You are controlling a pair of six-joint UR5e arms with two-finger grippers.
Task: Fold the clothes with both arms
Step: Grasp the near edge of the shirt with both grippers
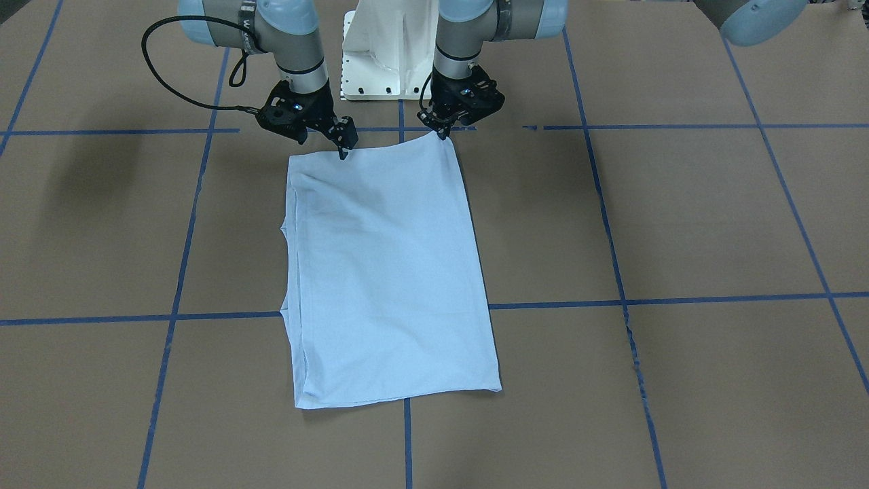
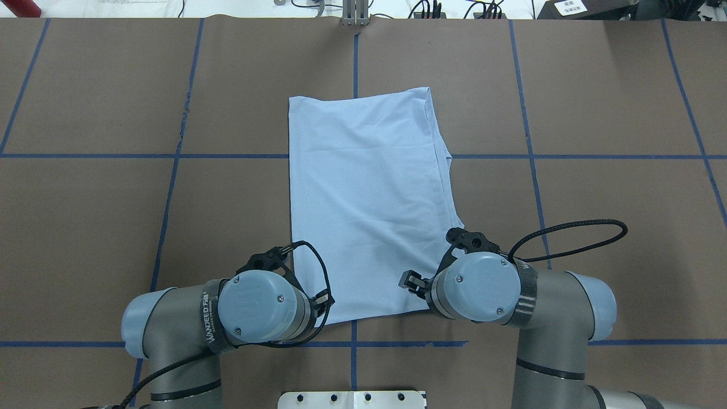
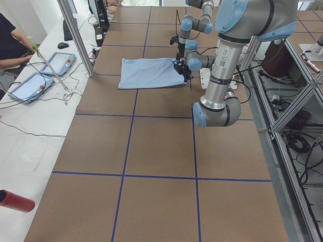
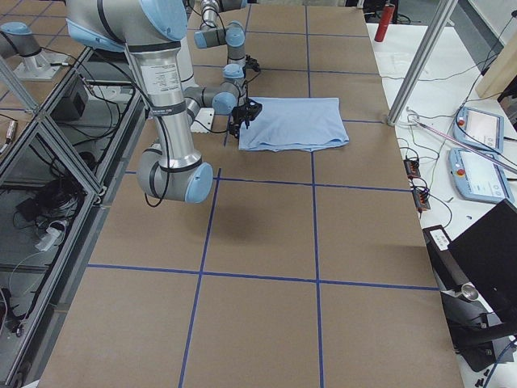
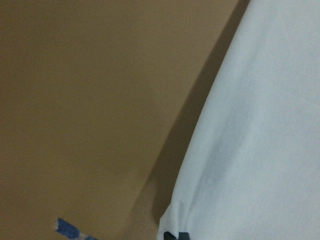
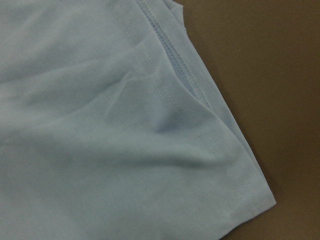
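Shirt [image 1: 387, 272] lies folded on the table [image 1: 679, 217] in the front view, left gripper [image 1: 442, 133] pinching its 1 o'clock corner, right gripper [image 1: 344, 148] at 11 o'clock, wide open; overhead, the arms [image 2: 255, 307] hide both, so a one-sided hold may skew the fold.

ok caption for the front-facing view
Left gripper and right gripper at the robot-side edge of a folded light blue T-shirt
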